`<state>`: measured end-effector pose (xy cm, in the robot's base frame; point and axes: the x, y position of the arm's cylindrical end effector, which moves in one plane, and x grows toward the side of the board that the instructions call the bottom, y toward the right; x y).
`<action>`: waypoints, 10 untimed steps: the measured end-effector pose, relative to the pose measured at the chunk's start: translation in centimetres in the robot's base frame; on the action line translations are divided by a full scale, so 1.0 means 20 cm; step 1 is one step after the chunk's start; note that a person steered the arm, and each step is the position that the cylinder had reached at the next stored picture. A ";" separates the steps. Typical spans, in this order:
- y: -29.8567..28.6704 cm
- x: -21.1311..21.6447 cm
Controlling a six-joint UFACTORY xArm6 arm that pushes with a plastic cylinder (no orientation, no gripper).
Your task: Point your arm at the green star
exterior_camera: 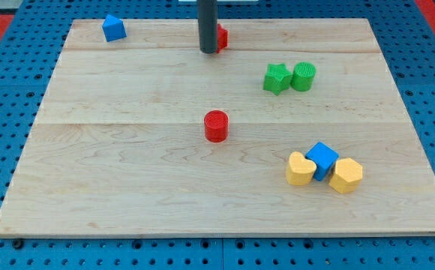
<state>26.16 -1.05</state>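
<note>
The green star (pixel 276 78) lies on the wooden board at the upper right, touching a green cylinder (pixel 303 76) on its right. My tip (pixel 208 51) is at the view's top centre, well to the left of the green star and a little above it. The rod stands right in front of a red block (pixel 222 36), which it partly hides.
A red cylinder (pixel 216 125) stands near the board's middle. A blue block (pixel 113 28) sits at the top left. At the lower right a yellow heart-like block (pixel 300 169), a blue cube (pixel 322 160) and a yellow hexagon (pixel 346 175) cluster together. The board (pixel 112 172) lies on a blue pegboard.
</note>
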 end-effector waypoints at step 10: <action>0.35 0.72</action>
<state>40.63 6.03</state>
